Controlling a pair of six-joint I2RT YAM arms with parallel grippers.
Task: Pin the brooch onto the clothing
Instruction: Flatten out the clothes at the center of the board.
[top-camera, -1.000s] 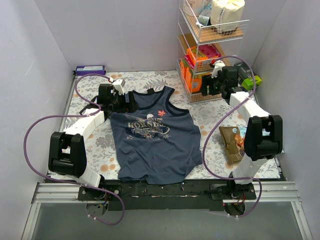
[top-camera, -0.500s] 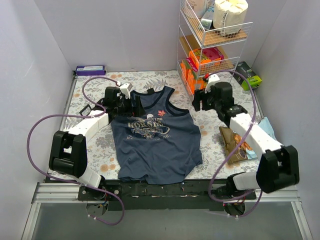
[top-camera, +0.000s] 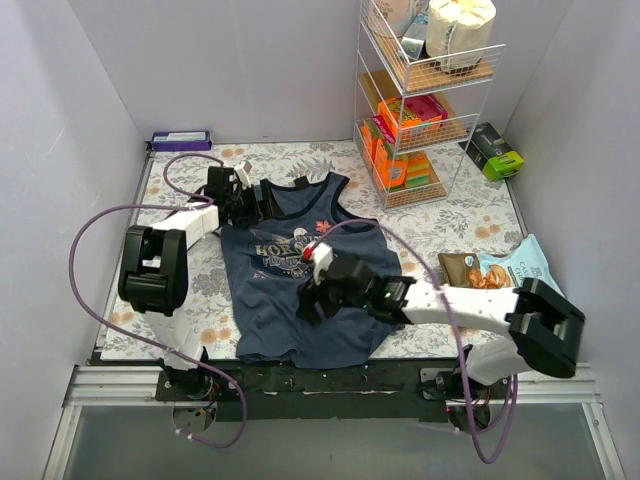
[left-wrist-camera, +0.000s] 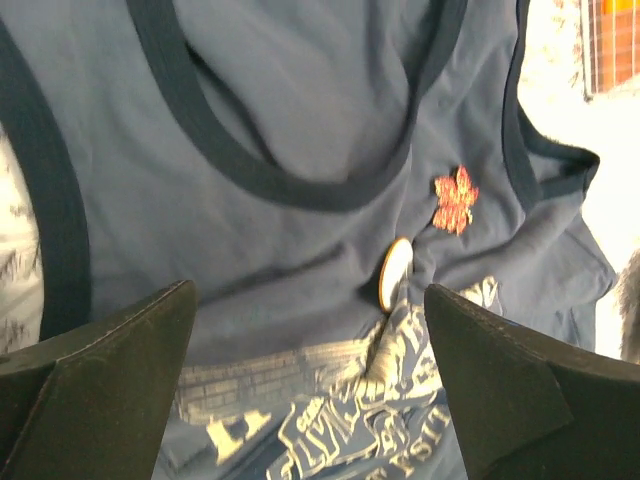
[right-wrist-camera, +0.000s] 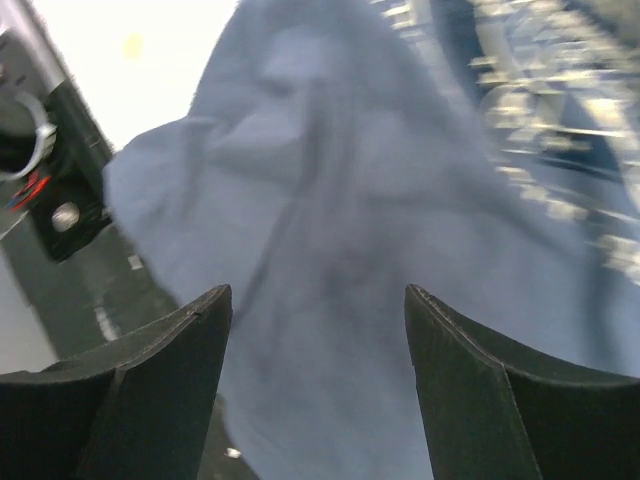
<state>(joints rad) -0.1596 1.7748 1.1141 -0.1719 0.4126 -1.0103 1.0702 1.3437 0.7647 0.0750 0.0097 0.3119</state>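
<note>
Lying flat near the middle of the floral tabletop (top-camera: 440, 215), the navy tank top (top-camera: 265, 310) has its straps toward the back wall and its hem just overlapping the black rail (top-camera: 300, 378) along the near edge. The red leaf-shaped brooch (left-wrist-camera: 455, 198) sits on the chest just under the neckline trim and beside one armhole trim, above the pale print. In the left wrist view a small pale oval piece (left-wrist-camera: 396, 275) stands on edge just below it; whether the two are joined cannot be told. The left fingers (left-wrist-camera: 100, 380) hang over the far left shoulder of the top, spread wide with only cloth showing between them and nothing pinched. The right arm (top-camera: 470, 305) reaches in from the right across the lower half of the top. The right fingers (right-wrist-camera: 480, 400) are likewise spread apart above blurred blue cloth near its edge, gripping nothing. Bare tabletop shows between the top's right side and the wire rack (top-camera: 425, 110) in the far right corner, which stands close to the cloth. Snack packets (top-camera: 490, 272) lie near the right edge, just behind the right arm. A green box (top-camera: 497, 152) sits by the right wall beside the rack, and a purple box (top-camera: 181, 140) rests against the back wall. Left of the top, the left arm (top-camera: 150, 270) and its looping purple cable (top-camera: 90, 250) occupy the strip toward the left wall.
</note>
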